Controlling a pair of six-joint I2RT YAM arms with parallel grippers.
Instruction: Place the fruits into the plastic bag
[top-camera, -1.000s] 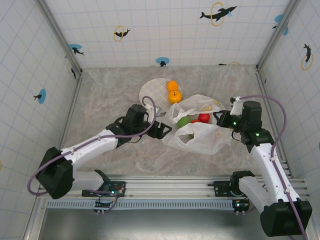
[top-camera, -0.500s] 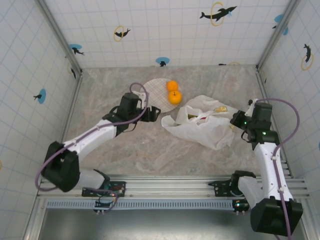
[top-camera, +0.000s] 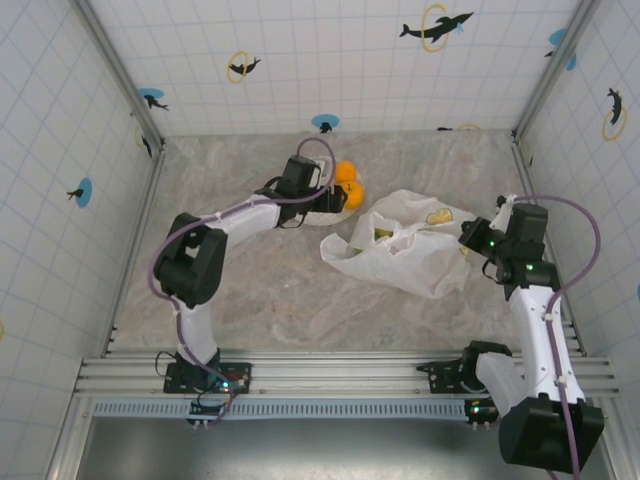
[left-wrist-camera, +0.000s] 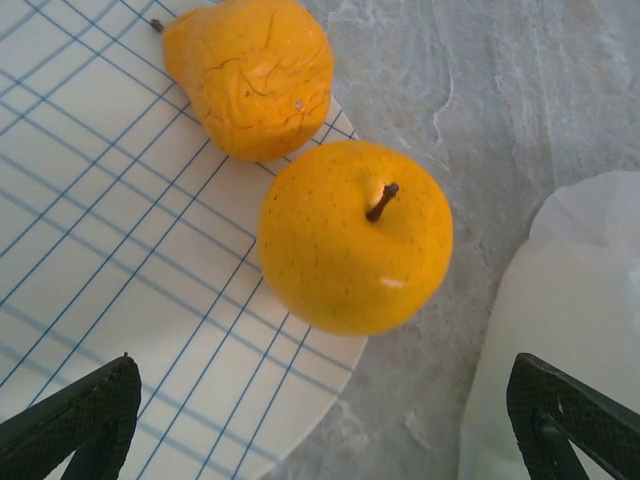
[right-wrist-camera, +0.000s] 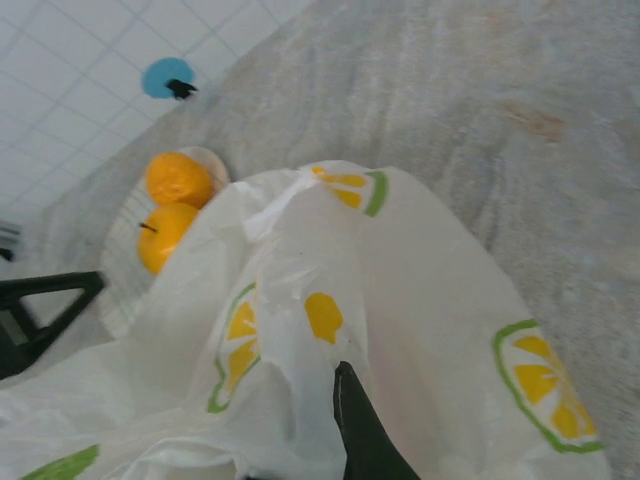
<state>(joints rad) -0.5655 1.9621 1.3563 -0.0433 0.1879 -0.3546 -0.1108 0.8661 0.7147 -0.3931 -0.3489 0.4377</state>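
The left gripper (left-wrist-camera: 320, 430) stands wide open and empty, one finger over the plate (left-wrist-camera: 120, 300) and the other off its edge, above the bag (top-camera: 410, 265). The round fruit (left-wrist-camera: 355, 235) lies between them, ahead of the tips.

That fruit sits on the plate's rim, overhanging it on the bag side, with its stem up. It looks like a light, hard toy with a smooth, rounded skin, so it could squirt out of a glancing pinch. The safest hold is probably across its widest part, below the stem, with the fingers level. The jaws look wide enough to clear it.

The wrinkled fruit (left-wrist-camera: 250, 75) lies just beside it on the same rim; whether the two touch I cannot tell. It may get nudged.

The bag lies slumped on the table (left-wrist-camera: 520, 100), just off the plate. Its film is thin, crinkly and limp, so it will not keep its mouth open unaided. The right gripper (top-camera: 468, 243) is clenched at the bag's far side from the plate, apparently pinching a fold of film. Something green shows at the mouth.
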